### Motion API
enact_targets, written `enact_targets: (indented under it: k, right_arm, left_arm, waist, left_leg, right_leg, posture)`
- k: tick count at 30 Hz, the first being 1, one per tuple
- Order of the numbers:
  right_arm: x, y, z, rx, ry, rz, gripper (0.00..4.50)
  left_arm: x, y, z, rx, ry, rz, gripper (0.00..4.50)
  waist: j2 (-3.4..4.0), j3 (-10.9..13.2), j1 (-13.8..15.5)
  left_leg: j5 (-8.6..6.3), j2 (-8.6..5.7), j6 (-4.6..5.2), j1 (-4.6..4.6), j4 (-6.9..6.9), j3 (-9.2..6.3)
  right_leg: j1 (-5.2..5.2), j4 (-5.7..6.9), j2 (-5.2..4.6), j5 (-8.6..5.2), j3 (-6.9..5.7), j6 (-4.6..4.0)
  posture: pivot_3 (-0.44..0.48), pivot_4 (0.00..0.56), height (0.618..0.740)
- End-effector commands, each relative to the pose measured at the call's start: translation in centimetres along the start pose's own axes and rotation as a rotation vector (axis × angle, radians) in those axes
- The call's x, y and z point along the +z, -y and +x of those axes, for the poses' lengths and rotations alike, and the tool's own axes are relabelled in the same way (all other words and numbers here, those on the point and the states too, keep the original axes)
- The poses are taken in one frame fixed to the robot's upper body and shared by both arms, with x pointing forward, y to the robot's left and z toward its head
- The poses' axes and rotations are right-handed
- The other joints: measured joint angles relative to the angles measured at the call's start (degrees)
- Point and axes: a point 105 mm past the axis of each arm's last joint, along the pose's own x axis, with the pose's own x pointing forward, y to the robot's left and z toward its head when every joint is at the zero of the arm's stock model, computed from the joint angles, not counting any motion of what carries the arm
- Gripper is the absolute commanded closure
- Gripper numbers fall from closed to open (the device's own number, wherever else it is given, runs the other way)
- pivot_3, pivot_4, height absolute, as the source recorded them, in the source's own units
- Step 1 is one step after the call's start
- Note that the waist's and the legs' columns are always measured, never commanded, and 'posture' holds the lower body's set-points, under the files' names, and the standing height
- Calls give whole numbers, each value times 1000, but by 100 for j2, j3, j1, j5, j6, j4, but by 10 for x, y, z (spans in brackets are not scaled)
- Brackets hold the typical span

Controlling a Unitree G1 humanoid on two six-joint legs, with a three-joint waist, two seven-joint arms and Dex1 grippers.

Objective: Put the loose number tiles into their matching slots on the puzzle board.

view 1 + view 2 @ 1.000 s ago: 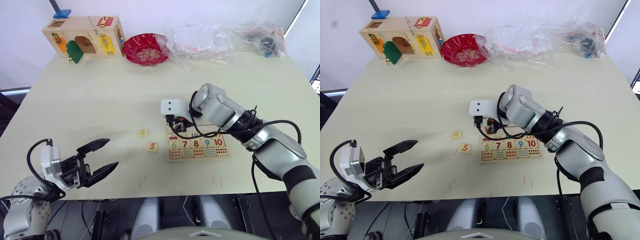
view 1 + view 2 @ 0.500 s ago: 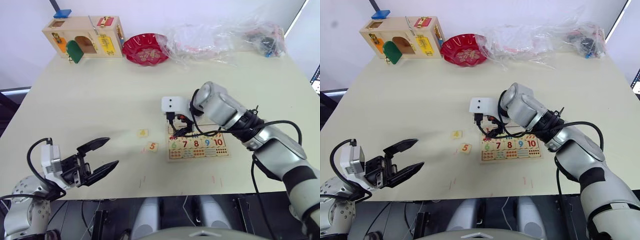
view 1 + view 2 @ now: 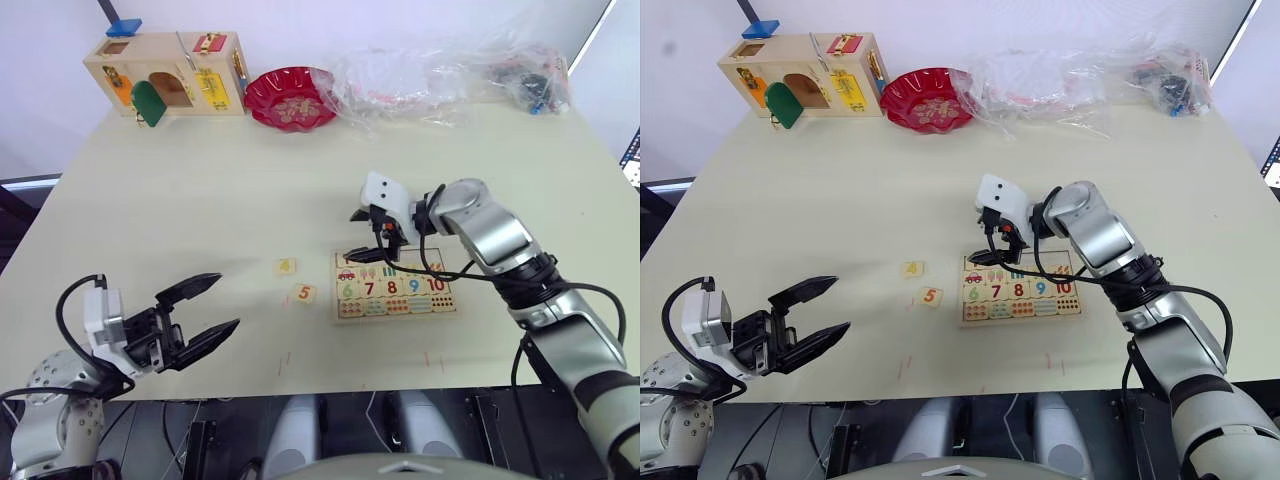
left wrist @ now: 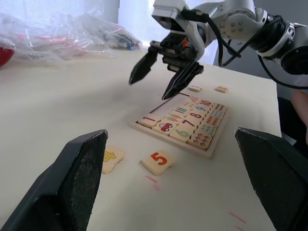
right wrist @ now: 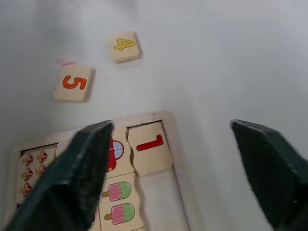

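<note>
Tile 1: the 1 tile sits in the first slot at the corner of the puzzle board, below and between my right jaws. It looks slightly skewed in its recess, so I judge it dropped in but perhaps not fully seated.

Right gripper: my right gripper hangs over that corner of the board with its jaws spread wide and nothing between them. I read this as a release posture, held above the slot so the tile is not dragged out.

Open slots: the recess next to the 1 tile is bare, under the right jaws. The rest of that row I cannot see well enough to count.

Tiles 4 and 5: the 4 tile and the 5 tile lie face up on the table, off the board's short edge, out ahead of the right jaws and near each other but not touching. They lie between my two grippers, nearer the board, so I judge the right one the easier reach.

Other tiles: two small tiles lie on the table beyond the board, past the right gripper; their digits I cannot read.

Left gripper: my left gripper is held well back from the 5 tile, jaws wide apart and empty, parked clear of the work.
</note>
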Motion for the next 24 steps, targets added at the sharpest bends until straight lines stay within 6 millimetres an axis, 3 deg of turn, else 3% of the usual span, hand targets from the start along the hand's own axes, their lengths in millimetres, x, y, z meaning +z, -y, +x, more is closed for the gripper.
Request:
enact_targets:
  k: [1, 5, 6, 24]
  right_arm:
    - [14, -1, -8, -11, 92, -50, 2370]
    - [7, -3, -5, -7, 93, -38, 4228]
    - [5, -3, -4, -6, 90, -37, 4489]
    - [-31, 3, -3, -25, -77, -24, 4489]
  left_arm:
    - [9, 1, 2, -17, 19, 30, 0]
    - [10, -1, 3, -20, 19, 32, 0]
    - [10, -1, 3, -21, 19, 33, 0]
    - [10, -3, 5, -23, 19, 36, 0]
  waist:
    - [-1, 0, 8]
    - [-1, 0, 10]
    - [-1, 0, 9]
    - [-1, 1, 10]
  left_leg:
    - [0, 0, 0, 0, 1, 0]
    - [0, -1, 0, 0, 3, 0]
    - [0, -1, 0, 0, 3, 0]
    - [0, -1, 0, 0, 4, 1]
  right_leg:
    - [1, 0, 0, 0, -1, 0]
    - [1, 0, 0, 0, 0, 1]
    - [1, 0, 0, 0, 0, 1]
    - [1, 0, 1, 0, 0, 0]
  posture:
    - [0, 150, 740]
    - [0, 150, 740]
    - [0, 150, 740]
    - [0, 150, 740]
